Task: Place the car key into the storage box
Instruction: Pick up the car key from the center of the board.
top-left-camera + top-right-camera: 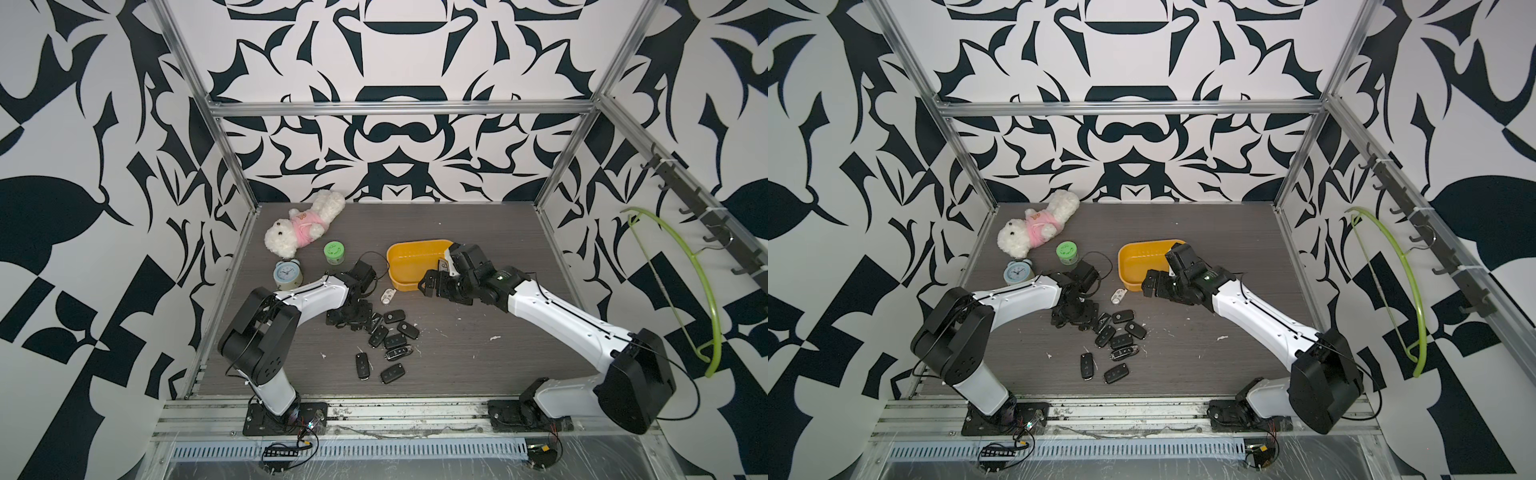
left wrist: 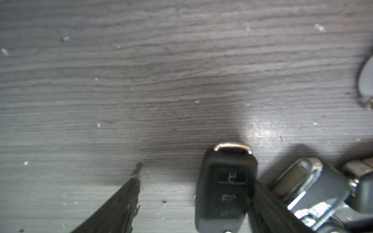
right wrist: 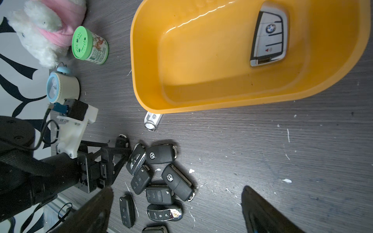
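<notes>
Pickup stage, going by the left half of the table point(image 1: 478, 232) – nothing lifted, nothing on its way to the storage box point(image 1: 411, 259). Far left, just bystanders: white plush toy point(image 1: 309, 226), little alarm clock point(image 1: 286, 275), green jar point(image 1: 334, 251). None of it in the way.

Next along, left arm point(image 1: 309, 293): elbow cocked up over the front-left base, white forearm stretched toward the middle, wrist folded down, left gripper point(image 2: 197, 173) low at the left edge of the key pile point(image 1: 395, 340). Fingertips down at table level, by the look of the wrist view. Jaws spread wide, one black flip key point(image 2: 226, 189) lying flat on the table between them – right up against one finger point(image 2: 268, 215), clear gap to the other finger point(image 2: 121, 207). So not gripped, only straddled. Chrome-trimmed key point(image 2: 310, 187) crowding in just outside that near finger.

Next move, best guess: close on the black flip key alone, then lift and carry it rightward over the rim. Needs a centred squeeze, otherwise likely to skid the key sideways or drag the chrome neighbour along.

Further right, white fob point(image 1: 388, 296) just beside the near-left corner of the storage box, box sitting mid-table behind the pile, one BMW-badged key point(image 3: 269, 36) already inside.

Last, right gripper point(image 1: 436, 275) hanging by the box's near-right end, off the table, white forearm reaching in from the front-right corner. Over the rim or just in front of it – hard to call from above. Fingers fully apart, holding nothing. Looks parked more than busy.
</notes>
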Robot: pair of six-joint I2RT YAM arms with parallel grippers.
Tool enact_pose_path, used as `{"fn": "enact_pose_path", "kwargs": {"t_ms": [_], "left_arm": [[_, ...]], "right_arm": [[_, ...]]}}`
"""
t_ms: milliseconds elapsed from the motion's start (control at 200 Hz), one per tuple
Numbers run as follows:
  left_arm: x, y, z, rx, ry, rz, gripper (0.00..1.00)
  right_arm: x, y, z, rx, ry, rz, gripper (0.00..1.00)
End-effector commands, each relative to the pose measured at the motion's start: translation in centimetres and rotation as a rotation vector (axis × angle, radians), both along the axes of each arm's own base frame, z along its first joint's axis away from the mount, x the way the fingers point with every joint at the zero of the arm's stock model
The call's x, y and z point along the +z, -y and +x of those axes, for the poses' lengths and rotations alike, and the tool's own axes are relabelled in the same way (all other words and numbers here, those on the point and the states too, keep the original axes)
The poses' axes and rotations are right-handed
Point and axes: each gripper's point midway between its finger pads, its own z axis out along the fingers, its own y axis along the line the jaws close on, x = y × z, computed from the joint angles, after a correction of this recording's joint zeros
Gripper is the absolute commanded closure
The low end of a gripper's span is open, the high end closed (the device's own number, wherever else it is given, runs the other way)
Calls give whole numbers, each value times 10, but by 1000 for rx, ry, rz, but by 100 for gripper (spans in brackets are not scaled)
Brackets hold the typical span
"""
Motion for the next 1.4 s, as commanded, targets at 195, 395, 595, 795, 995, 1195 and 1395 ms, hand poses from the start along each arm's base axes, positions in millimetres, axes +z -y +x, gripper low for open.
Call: {"fn": "enact_pose_path", "kwargs": {"t_ms": [195, 395, 595, 795, 995, 1195, 1395], "left_arm": [[-4, 7, -10, -22, -56, -32, 33], [-4, 6, -8, -26, -45, -27, 55], [-7, 9, -4, -42, -51, -20, 86], [-7, 5, -4, -32, -61, 8, 100], [28, 12, 10, 4, 30, -43, 100], [80, 27, 32, 28, 163, -142, 100], [122, 57, 52, 55, 264, -298, 100]], "right_arm": [[24, -4, 9, 3, 60, -4, 0], [24, -9, 10, 14, 55, 5, 0], [26, -8, 10, 14, 66, -2, 0], [27, -7, 11, 11, 71, -5, 0], [26, -4, 14, -3, 82, -23, 0], [17, 4, 16, -38, 77, -61, 0], [8, 16, 16, -96, 71, -102, 0]]}}
